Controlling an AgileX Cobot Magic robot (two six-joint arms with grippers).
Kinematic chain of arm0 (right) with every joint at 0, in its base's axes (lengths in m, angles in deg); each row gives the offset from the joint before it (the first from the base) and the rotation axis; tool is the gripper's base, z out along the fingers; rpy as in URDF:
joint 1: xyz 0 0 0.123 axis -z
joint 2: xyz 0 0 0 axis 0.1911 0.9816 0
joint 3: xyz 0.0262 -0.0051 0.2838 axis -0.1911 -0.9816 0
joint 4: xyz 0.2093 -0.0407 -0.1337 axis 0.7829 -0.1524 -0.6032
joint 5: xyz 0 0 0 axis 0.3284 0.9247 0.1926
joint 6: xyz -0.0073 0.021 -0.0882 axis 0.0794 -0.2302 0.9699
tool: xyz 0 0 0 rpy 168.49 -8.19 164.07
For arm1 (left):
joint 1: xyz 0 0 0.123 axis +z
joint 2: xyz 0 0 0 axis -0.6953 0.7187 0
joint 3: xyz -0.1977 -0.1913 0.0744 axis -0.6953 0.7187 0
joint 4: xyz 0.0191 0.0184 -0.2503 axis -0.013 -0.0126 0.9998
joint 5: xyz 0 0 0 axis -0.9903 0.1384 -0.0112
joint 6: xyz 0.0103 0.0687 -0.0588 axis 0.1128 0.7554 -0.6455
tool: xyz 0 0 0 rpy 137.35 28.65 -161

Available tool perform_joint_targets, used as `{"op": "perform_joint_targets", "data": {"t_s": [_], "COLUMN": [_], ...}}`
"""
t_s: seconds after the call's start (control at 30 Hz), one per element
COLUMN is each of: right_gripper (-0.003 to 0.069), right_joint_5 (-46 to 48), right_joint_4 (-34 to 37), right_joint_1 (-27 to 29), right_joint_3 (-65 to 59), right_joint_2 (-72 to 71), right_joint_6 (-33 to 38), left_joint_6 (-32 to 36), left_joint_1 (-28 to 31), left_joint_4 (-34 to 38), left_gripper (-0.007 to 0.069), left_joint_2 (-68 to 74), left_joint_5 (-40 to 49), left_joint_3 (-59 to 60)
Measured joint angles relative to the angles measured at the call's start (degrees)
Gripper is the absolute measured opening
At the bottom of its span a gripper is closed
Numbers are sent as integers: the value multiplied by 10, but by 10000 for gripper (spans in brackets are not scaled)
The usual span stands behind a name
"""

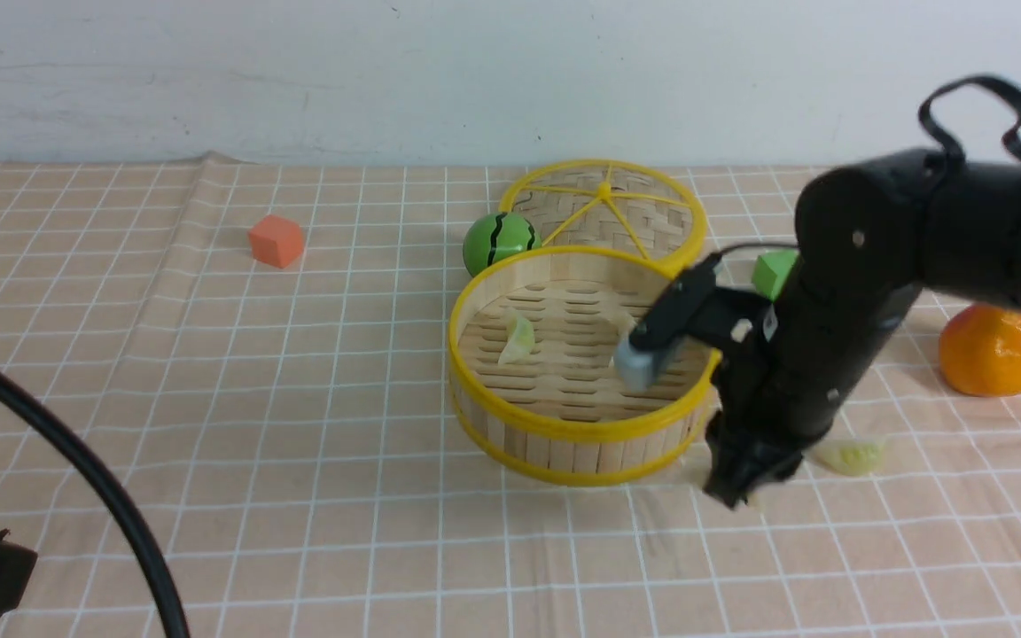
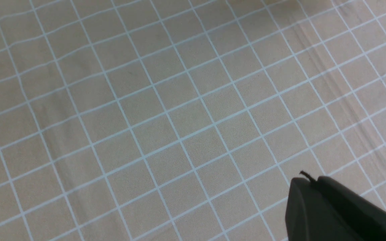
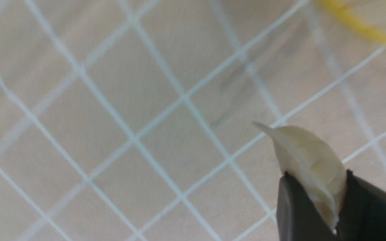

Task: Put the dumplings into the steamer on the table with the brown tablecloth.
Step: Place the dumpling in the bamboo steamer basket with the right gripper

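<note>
The steamer [image 1: 564, 434] stands mid-table on the brown tablecloth [image 1: 298, 399]. One pale green dumpling [image 1: 517, 341] lies on its slatted floor, and a second pale one [image 1: 624, 323] shows partly behind my right wrist. Just off the steamer's front right, low over the cloth, my right gripper [image 1: 741, 492] is shut on a cream dumpling [image 3: 308, 160], which sticks out between the fingers [image 3: 374, 201]. A further dumpling [image 1: 852, 456] lies on the cloth right of that gripper. The steamer's yellow rim [image 3: 357, 25] shows in the right wrist view. My left gripper [image 2: 308, 180] is shut and empty over bare cloth.
A flat woven disc with yellow spokes [image 1: 608, 208] leans behind the steamer, with a green watermelon ball [image 1: 500, 242] beside it. A green block [image 1: 775, 272] and an orange fruit [image 1: 993, 348] sit at the right, an orange cube [image 1: 276, 240] far left. A black cable [image 1: 94, 478] crosses the front left.
</note>
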Motion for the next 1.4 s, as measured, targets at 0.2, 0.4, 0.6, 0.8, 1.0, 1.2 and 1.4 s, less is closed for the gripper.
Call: {"op": "perform_joint_targets", "data": {"t_s": [0.2,0.4,0.6,0.8,1.0,1.2,1.4], "right_gripper": [167,167,167,167,167,263,460], "right_joint_5": [5,5,7,10,23,46,112], "right_joint_4": [21,5,-42,-61,-69,-82,-91], "right_joint_1": [-1,-13,-50,-59,-59,-59,-59], "right_joint_3": [122,193,268,326,338,342,345], "right_joint_2": [20,92,192,259,286,283,231], "right_joint_6": [-113,-154,-175,-211,-222,-223,-199], "left_joint_6": [0,0,0,0,0,0,0], "left_joint_1": [0,0,0,0,0,0,0], "left_joint_4": [0,4,5,5,5,5,5], "left_gripper": [20,21,24,29,38,41,55], "left_joint_2": [0,0,0,0,0,0,0], "left_joint_5": [-3,-4,-4,-4,-4,-4,-4], "left_joint_3": [0,0,0,0,0,0,0]}}
